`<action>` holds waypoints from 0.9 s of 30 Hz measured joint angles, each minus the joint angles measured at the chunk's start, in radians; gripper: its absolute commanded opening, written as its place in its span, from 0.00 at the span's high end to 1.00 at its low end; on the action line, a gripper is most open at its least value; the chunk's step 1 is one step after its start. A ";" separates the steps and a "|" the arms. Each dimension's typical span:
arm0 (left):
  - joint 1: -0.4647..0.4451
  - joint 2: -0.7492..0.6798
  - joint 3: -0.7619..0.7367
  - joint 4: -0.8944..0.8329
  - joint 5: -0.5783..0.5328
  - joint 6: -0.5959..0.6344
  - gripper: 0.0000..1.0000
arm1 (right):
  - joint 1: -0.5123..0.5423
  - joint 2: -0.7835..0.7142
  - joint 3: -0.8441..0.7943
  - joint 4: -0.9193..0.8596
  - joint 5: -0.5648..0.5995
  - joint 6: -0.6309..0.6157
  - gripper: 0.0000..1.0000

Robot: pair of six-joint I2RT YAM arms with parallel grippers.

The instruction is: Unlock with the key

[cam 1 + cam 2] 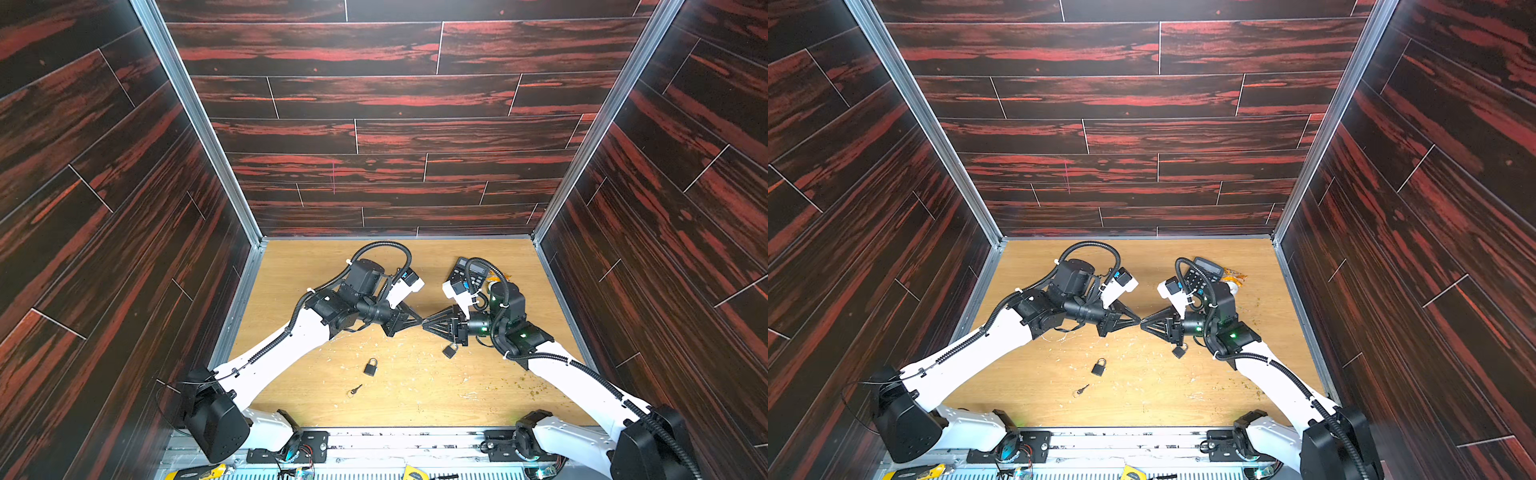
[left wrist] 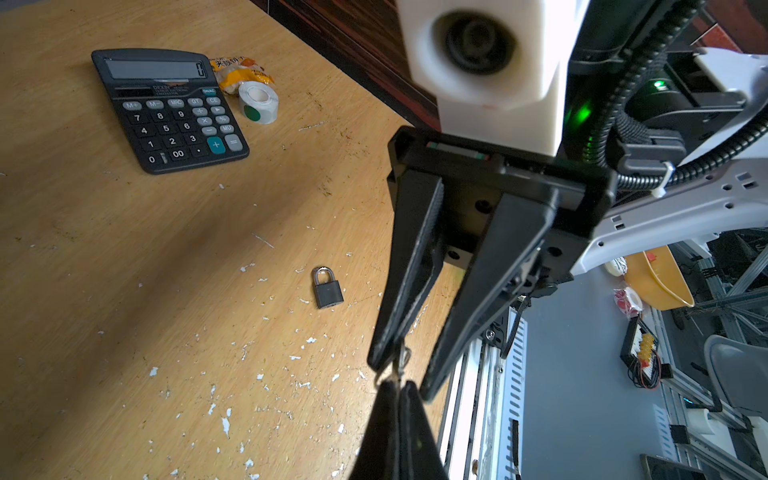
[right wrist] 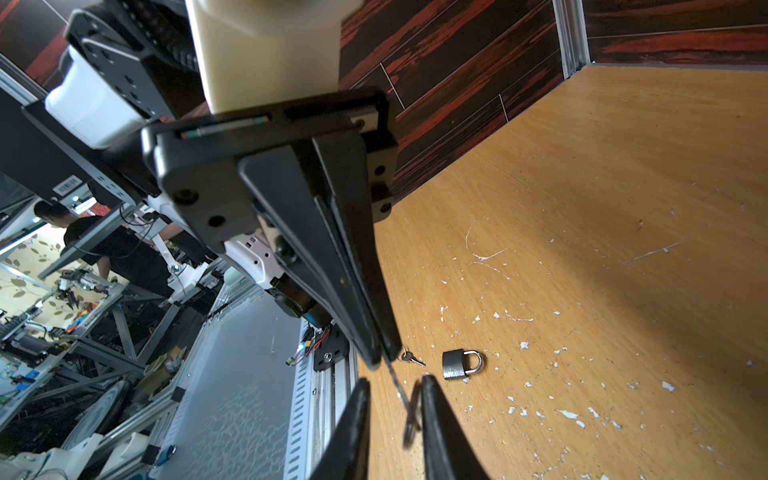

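Note:
Both grippers meet tip to tip above the middle of the wooden table (image 1: 415, 395). My left gripper (image 1: 419, 320) (image 2: 397, 386) is shut on a small key (image 2: 401, 358) that sticks out past its tips. In the right wrist view the key's ring (image 3: 410, 411) hangs between the spread fingers of my right gripper (image 3: 395, 384) (image 1: 425, 323), close to one finger (image 3: 432, 399); that gripper is open. A dark padlock (image 1: 370, 368) (image 3: 461, 364) lies on the table, with a second key (image 1: 355, 390) (image 3: 412, 357) beside it. Another padlock (image 1: 450, 350) (image 2: 327, 287) lies under the right arm.
A black calculator (image 2: 166, 108) (image 1: 467, 270), a tape roll (image 2: 257, 102) and a yellow snack packet (image 2: 237, 72) sit at the back right. Dark wood-pattern walls (image 1: 124, 208) close three sides. A metal rail (image 1: 415, 440) runs along the front edge.

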 measured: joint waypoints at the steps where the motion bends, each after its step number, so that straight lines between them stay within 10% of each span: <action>1: 0.000 0.000 0.000 0.000 0.000 0.001 1.00 | 0.000 0.003 0.000 -0.001 -0.001 -0.001 0.81; 27: 0.000 0.011 0.019 -0.036 0.016 0.009 1.00 | -0.015 0.017 0.014 -0.020 -0.040 -0.021 0.87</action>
